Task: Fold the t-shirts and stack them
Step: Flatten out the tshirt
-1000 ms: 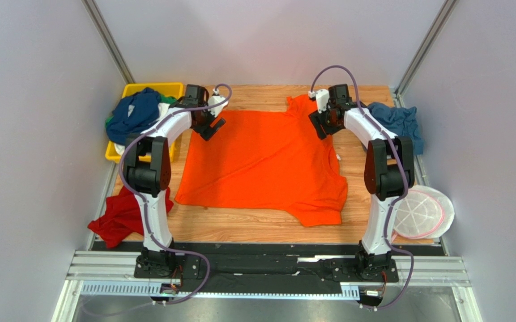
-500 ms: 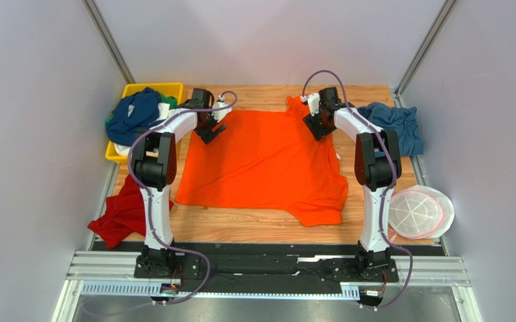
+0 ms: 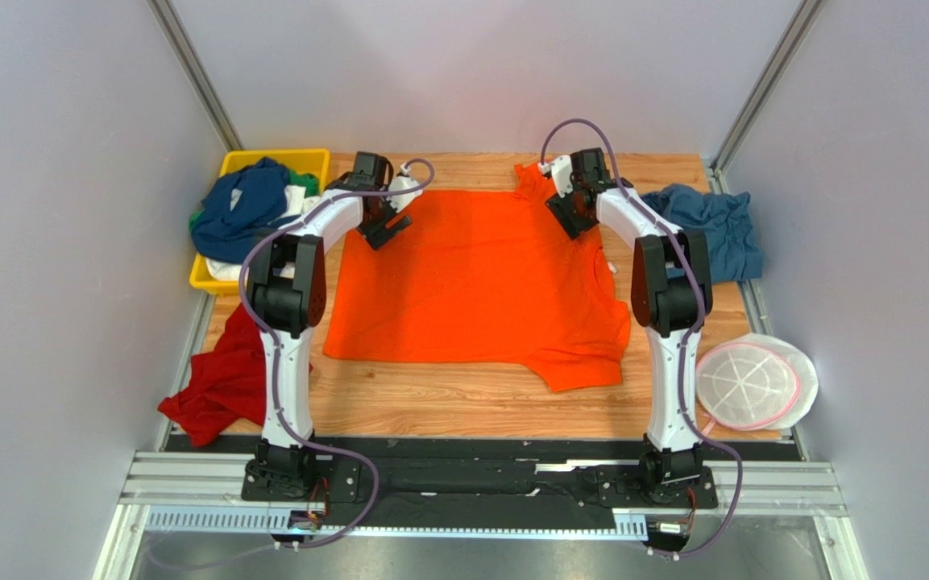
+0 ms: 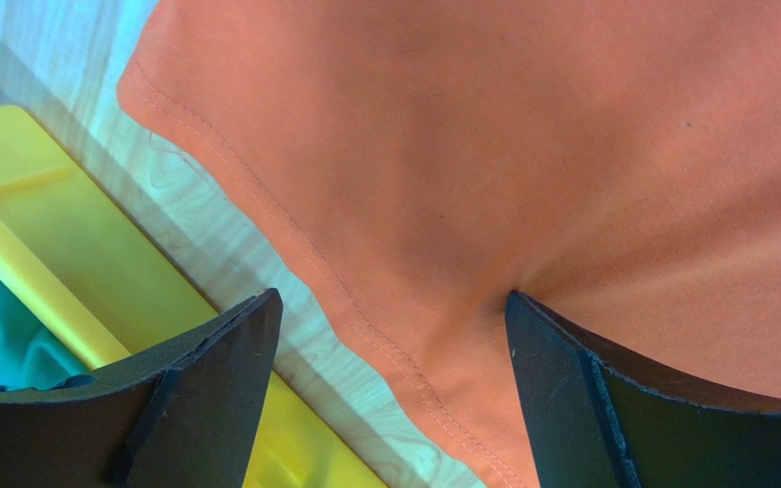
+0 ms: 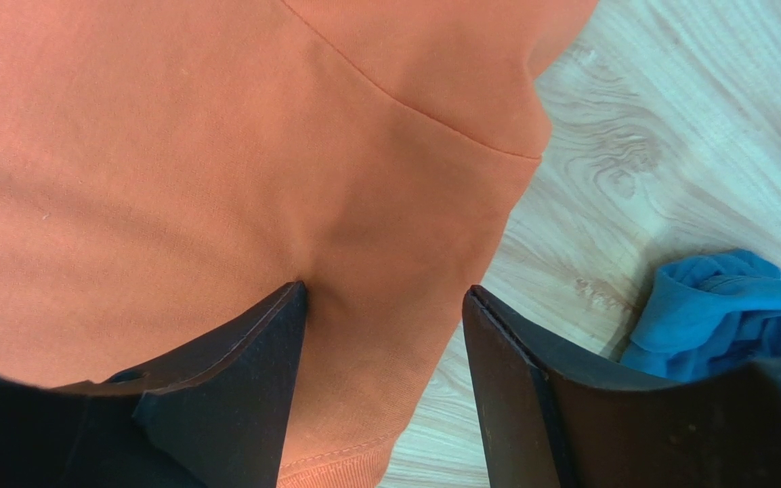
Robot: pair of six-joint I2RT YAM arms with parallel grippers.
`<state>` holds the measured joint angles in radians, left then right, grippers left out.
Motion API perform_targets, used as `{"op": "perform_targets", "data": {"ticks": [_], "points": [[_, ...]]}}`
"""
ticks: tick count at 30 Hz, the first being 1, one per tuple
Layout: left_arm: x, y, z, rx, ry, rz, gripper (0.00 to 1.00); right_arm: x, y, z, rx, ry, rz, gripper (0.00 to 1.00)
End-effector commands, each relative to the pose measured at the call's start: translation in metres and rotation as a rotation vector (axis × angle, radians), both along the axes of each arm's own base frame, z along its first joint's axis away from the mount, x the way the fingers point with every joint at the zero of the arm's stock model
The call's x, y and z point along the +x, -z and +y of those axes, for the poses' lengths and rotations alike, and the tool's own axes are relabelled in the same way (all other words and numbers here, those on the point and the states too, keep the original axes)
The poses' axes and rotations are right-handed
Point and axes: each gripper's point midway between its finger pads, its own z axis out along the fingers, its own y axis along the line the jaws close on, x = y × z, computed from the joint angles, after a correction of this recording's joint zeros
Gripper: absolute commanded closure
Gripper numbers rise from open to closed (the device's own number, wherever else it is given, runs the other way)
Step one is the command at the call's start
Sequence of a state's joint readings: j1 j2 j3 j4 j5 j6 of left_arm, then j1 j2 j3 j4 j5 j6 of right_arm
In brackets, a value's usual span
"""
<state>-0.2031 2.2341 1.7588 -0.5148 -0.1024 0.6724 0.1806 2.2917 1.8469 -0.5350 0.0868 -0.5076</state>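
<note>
Over last second both my arms reached further out. Orange t-shirt [image 3: 481, 284] slid with them toward far edge of table [image 3: 457, 411] and lies flatter. Left pincer [image 3: 387, 226] spread wide astride far-left hem, right pincer [image 3: 568, 215] apart by far sleeve seam. Neither clamps cloth. Judgement: still spreading, fold not begun.

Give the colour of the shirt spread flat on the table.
The shirt is bright orange; clearest in the top external view.

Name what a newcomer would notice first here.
The bright orange t-shirt lies spread flat mid-table. The left gripper and right gripper sit open at its far corners. Other shirts lie around: a heap in the yellow tray far left, a red shirt near left, a blue shirt far right.
</note>
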Motion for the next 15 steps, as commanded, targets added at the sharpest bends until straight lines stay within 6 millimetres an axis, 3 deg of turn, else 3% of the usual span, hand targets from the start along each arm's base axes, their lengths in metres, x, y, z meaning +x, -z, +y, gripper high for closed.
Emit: {"op": "perform_targets", "data": {"ticks": [1,10,15], "points": [[0.005,0.010,0.000,0.013,-0.009,0.018,0.10,0.017,-0.015,-0.005,-0.034,0.005,-0.064,0.38],[0.012,-0.010,-0.009,-0.005,-0.024,-0.030,0.10,0.015,-0.029,-0.008,-0.047,0.010,-0.078,0.38],[0.002,-0.036,-0.018,-0.067,-0.019,-0.060,0.10,0.004,-0.063,-0.003,0.007,0.011,-0.107,0.37]]}}
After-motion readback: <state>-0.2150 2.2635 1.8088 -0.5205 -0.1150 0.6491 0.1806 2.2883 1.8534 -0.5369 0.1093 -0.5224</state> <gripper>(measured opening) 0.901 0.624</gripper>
